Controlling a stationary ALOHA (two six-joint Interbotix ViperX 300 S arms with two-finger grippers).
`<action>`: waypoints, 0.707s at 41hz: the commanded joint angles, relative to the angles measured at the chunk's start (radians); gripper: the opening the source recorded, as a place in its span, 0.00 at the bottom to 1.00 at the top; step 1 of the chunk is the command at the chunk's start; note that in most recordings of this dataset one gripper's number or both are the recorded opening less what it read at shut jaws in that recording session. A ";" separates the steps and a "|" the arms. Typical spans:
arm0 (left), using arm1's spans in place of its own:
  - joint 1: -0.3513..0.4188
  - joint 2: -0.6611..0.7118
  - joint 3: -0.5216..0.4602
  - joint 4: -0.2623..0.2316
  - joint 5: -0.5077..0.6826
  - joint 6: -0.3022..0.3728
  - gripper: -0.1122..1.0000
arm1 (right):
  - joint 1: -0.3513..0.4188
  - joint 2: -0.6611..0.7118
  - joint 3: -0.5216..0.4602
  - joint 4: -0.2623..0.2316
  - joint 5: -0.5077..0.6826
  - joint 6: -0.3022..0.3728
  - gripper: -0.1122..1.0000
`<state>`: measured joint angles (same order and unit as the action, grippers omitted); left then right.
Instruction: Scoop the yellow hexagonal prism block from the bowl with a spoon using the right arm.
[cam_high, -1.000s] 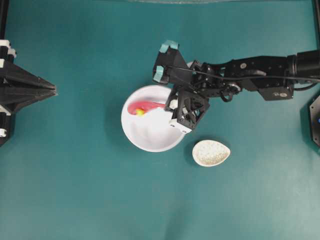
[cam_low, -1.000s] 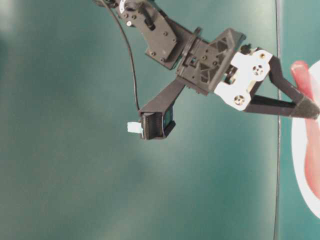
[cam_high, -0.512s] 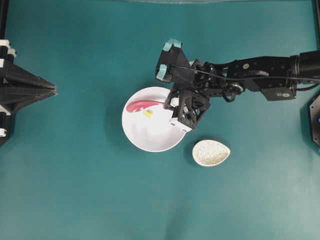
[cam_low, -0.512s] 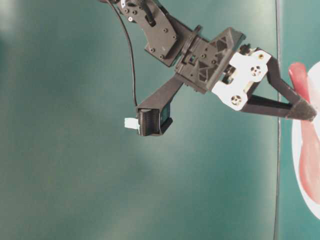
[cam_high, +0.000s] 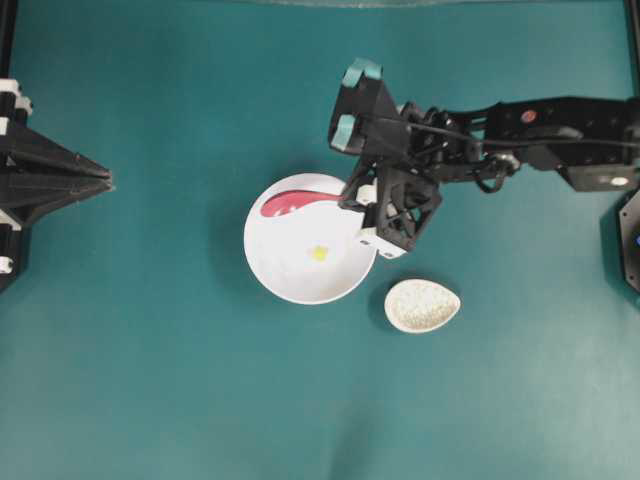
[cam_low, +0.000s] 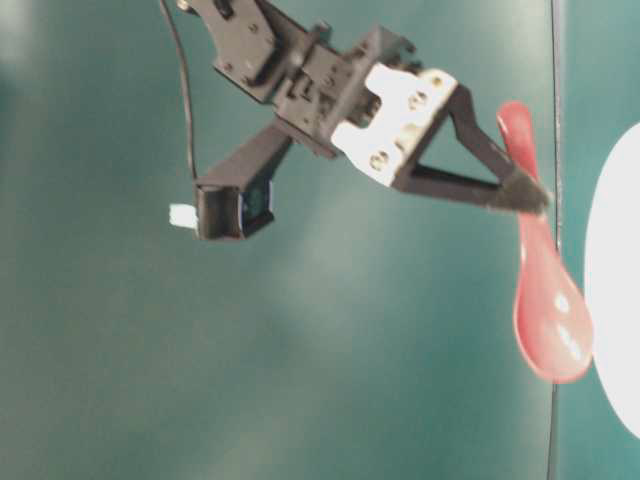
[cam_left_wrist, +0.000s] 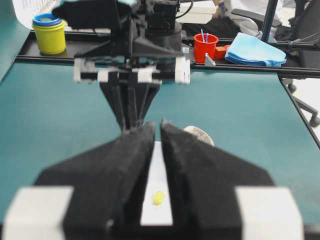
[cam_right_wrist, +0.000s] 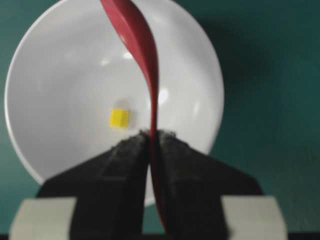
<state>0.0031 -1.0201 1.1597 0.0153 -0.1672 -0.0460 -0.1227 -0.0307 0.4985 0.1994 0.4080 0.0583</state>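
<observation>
Right pincer was clamped on the spoon handle, scoop raised over the bowl's far rim, empty. Yellow block lay loose on the bowl floor, apart from the spoon. Left pincer sat at the table edge, tips nearly together, holding nothing.

Spoon: glossy, smooth red. Bowl: smooth white glaze. Spoon rest: speckled beige. Tabletop: matt teal.
</observation>
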 joint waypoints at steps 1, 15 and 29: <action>0.000 0.006 -0.031 -0.002 -0.005 -0.002 0.23 | 0.002 -0.057 -0.003 -0.003 0.038 0.000 0.20; 0.000 0.006 -0.031 -0.002 -0.003 -0.002 0.23 | 0.002 -0.198 0.089 -0.002 0.084 0.009 0.20; 0.000 0.008 -0.031 -0.002 0.000 -0.002 0.23 | 0.083 -0.416 0.262 0.003 0.037 0.078 0.20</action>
<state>0.0031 -1.0201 1.1597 0.0138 -0.1641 -0.0460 -0.0660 -0.3866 0.7486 0.1994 0.4694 0.1212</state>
